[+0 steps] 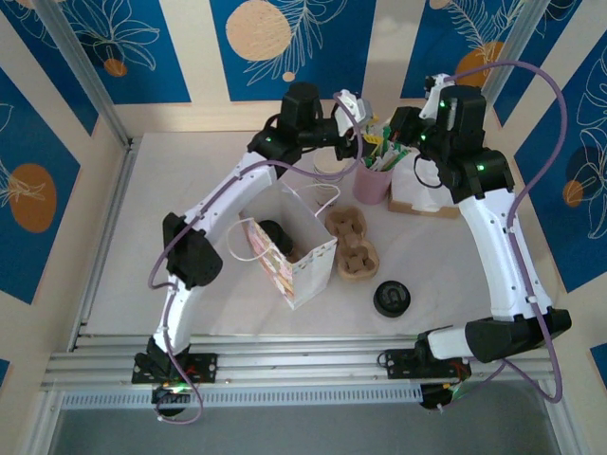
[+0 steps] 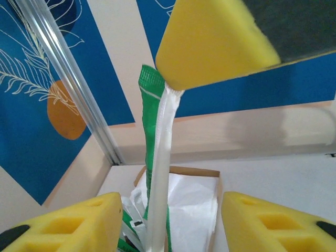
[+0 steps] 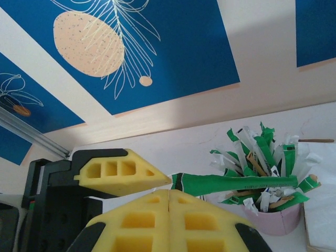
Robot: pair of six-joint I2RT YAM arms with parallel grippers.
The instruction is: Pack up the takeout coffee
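In the overhead view the left arm (image 1: 237, 185) goes up from its base at lower left, elbows out over the left part of the table and reaches to the upper middle. The right arm (image 1: 498, 246) goes up from lower right, folds at its elbow and leans in to the same spot, so the two wrists face each other. The left gripper (image 2: 169, 207) has its yellow fingers (image 2: 79, 220) wide apart, and the right gripper (image 3: 169, 190) has its pads pressed together, pinching the end of a green packet (image 3: 236, 182).

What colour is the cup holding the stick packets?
The cup is pale pink; the right wrist view shows it best.
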